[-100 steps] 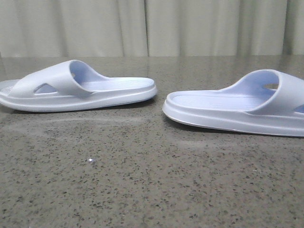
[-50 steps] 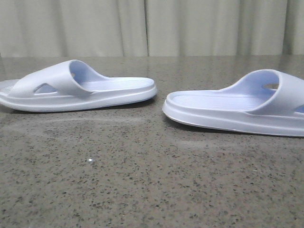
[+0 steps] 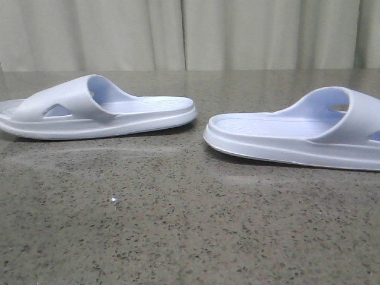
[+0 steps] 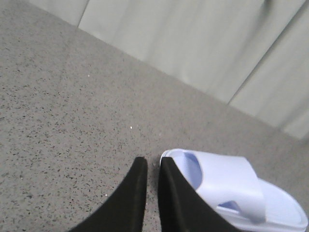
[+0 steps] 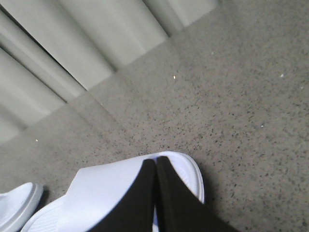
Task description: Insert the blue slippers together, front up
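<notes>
Two pale blue slippers lie flat on the speckled stone table, heels toward each other. The left slipper (image 3: 101,113) has its strap at the left; the right slipper (image 3: 297,133) has its strap at the right edge. Neither gripper shows in the front view. In the left wrist view my left gripper (image 4: 153,162) is shut with only a thin gap, empty, above the table just beside the toe end of the left slipper (image 4: 227,186). In the right wrist view my right gripper (image 5: 156,162) is shut and empty, above the toe end of the right slipper (image 5: 101,188).
The grey speckled table (image 3: 178,225) runs back to a pale curtain (image 3: 190,35). The heel of the left slipper (image 5: 17,205) shows at the edge of the right wrist view.
</notes>
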Controlling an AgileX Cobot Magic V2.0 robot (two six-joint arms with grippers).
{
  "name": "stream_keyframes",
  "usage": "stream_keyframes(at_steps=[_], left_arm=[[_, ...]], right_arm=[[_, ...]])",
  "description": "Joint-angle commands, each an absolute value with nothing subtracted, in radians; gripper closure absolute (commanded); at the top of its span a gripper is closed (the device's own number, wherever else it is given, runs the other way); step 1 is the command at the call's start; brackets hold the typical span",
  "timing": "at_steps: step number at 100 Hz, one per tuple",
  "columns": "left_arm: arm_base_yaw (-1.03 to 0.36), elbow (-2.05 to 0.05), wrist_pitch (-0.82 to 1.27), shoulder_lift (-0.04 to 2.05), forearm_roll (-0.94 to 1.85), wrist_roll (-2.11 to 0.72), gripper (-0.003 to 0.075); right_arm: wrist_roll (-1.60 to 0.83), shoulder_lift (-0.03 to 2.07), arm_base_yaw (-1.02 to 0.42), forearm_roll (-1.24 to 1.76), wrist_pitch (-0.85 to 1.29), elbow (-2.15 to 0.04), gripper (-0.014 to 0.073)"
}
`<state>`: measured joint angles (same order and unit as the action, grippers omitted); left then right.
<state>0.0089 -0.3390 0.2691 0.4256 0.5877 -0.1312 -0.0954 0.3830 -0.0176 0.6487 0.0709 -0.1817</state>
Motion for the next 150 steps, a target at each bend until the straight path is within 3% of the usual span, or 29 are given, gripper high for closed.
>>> stream_keyframes(at_steps=[1,28,38,57,64,78,103,150], left_arm=[[0.011,-0.472,0.312,0.554,0.513,-0.129,0.0705],[0.011,-0.578,0.392,0.743,0.51,-0.165,0.0698],[0.011,-0.578,0.392,0.759,0.543,-0.209,0.0638],[0.011,-0.578,0.387,0.77,0.56,-0.214,0.0431],[0.011,-0.578,0.387,0.782,0.568,-0.214,0.0394],[0.011,-0.578,0.389,0.807,0.583,-0.215,0.0393],[0.011,-0.578,0.395,0.841,0.587,-0.225,0.0393],[0.011,-0.578,0.396,0.869,0.665,-0.292,0.0393]], right_arm=[[-0.111,0.551,-0.013,0.643,0.082,-0.3,0.0672],[-0.111,0.798,-0.013,0.562,0.279,-0.495,0.0671],[-0.157,0.806,-0.013,0.544,0.33,-0.54,0.065],[-0.164,0.806,-0.013,0.528,0.382,-0.582,0.0424],[-0.164,0.806,-0.013,0.523,0.391,-0.582,0.0354],[-0.164,0.806,0.014,0.517,0.417,-0.582,0.0345],[-0.213,0.838,0.19,0.482,0.541,-0.585,0.0345],[-0.387,1.019,0.201,0.601,0.589,-0.622,0.0345]])
